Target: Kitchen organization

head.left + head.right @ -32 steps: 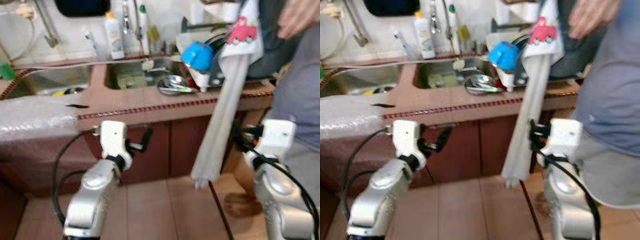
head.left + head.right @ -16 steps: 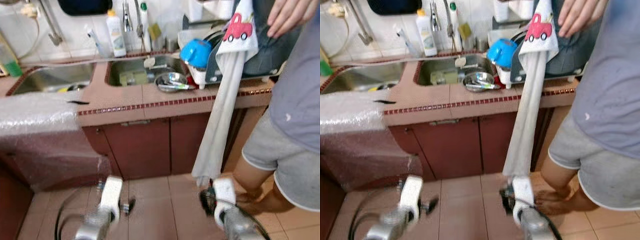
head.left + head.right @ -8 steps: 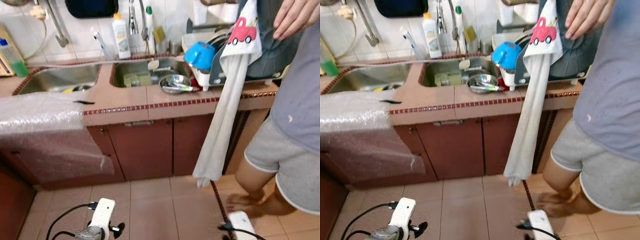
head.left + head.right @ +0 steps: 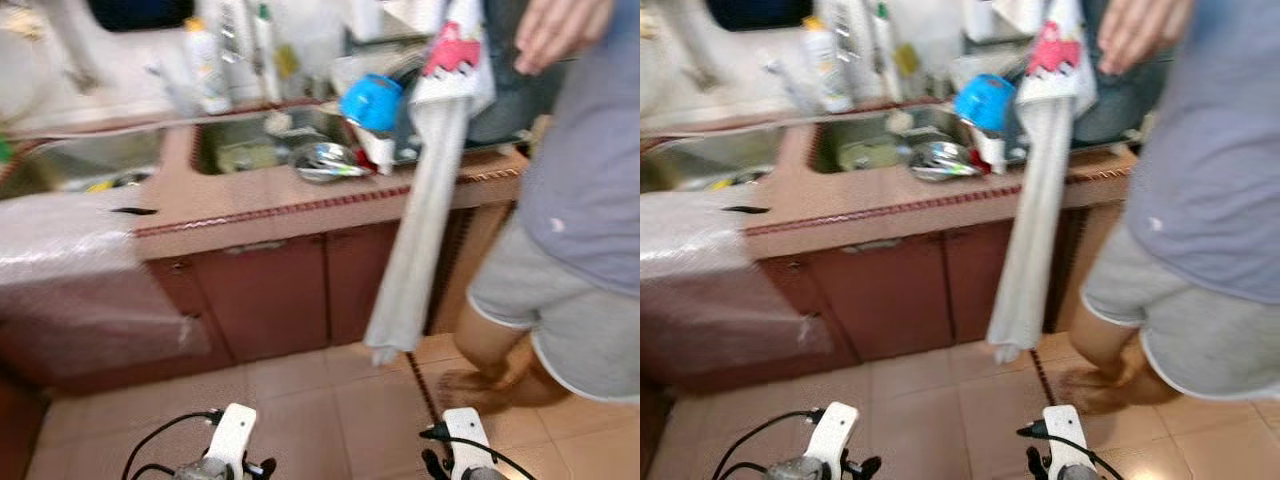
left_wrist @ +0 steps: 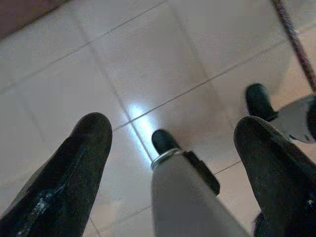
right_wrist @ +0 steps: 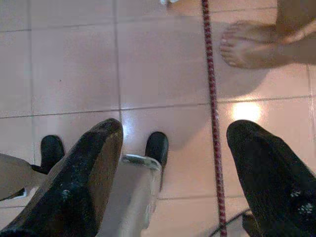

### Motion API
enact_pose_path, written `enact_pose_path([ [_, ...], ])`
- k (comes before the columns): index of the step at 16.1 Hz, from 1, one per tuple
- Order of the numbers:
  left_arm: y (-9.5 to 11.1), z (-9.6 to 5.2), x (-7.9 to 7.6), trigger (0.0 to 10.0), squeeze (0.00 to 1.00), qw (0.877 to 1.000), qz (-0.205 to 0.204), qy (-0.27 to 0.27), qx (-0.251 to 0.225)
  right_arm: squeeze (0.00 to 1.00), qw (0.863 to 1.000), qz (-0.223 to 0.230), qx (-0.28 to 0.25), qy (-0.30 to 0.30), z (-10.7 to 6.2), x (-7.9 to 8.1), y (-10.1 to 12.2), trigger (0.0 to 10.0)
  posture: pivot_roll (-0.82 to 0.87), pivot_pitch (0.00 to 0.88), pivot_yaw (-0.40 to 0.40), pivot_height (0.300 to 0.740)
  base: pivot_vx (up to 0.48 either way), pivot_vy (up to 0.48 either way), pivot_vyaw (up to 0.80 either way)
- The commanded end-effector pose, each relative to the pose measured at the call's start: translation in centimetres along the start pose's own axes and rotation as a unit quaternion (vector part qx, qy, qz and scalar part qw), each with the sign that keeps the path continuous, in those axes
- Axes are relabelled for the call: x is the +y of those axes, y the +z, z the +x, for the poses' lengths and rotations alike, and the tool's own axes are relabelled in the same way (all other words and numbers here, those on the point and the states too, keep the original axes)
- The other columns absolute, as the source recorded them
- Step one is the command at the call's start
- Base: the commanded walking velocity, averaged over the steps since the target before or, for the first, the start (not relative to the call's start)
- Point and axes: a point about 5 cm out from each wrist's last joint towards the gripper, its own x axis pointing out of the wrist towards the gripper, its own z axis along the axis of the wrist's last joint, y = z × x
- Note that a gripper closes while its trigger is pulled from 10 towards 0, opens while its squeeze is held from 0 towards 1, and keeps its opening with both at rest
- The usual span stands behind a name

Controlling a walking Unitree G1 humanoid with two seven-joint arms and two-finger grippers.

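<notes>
Our left gripper point(image 5: 173, 163) hangs low with its two black fingers point(image 5: 74, 173) spread wide around nothing, angled down at the tiled floor point(image 5: 148, 59). Between the fingers in the left wrist view we see only pale tile, a grout line and one of our own feet.

In the right wrist view our right gripper point(image 6: 173, 168) is likewise spread wide and empty above the floor, with a dark red strip running across the tiles and a person's bare foot point(image 6: 252, 44) just beyond it.

From the head views, blurred as they are, the things to organise sit well apart from both arms, up on the counter point(image 4: 250, 205). A steel bowl point(image 4: 325, 160) with utensils in it rests at the edge of the sink point(image 4: 240, 145); we judge it light, rigid and slippery, best pinched at the rim. A blue cup point(image 4: 370, 102) sits on the dish rack just beside it, probably light plastic, to be taken by its wall. A long pale towel point(image 4: 415, 230) hangs from the rack down over the cabinet doors; it is soft and limp, so we would grip a bunched fold. A person point(image 4: 580, 200) stands at the right end of the counter.
</notes>
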Motion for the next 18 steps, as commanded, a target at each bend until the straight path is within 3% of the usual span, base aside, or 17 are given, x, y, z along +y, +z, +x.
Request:
enact_pose_path([
  [1, -0.1, -0.1, 0.5, 10.0, 0.0, 1.0, 0.01, 0.004, 0.005, 0.0, 1.0, -0.005, -0.001, 0.009, 0.1, 0.4, 0.1, 10.0, -0.08, 0.0, 0.092, 0.74, 0.0, 0.0, -0.77],
  [7, -1.8, -0.3, 0.5, 10.0, 0.0, 0.999, 0.017, -0.006, 0.031, 0.0, 0.999, -0.039, 0.034, 0.009, -0.5, -0.3, -2.4, 10.0, -0.07, 0.0, 0.092, 0.74, 0.0, 0.0, -0.77],
  [11, -2.2, -0.4, 0.4, 10.0, 0.0, 0.999, 0.025, -0.011, 0.035, 0.0, 0.999, -0.038, 0.03, 0.013, -0.4, 0.1, -2.1, 10.0, -0.07, 0.0, 0.092, 0.74, 0.0, 0.0, -0.77],
  [18, -3.1, -0.6, 0.6, 10.0, 0.0, 0.998, 0.04, -0.014, 0.044, 0.0, 0.997, -0.066, 0.033, 0.022, -0.4, 0.4, -2.3, 10.0, -0.07, 0.0, 0.1, 0.74, 0.0, 0.0, 0.0],
])
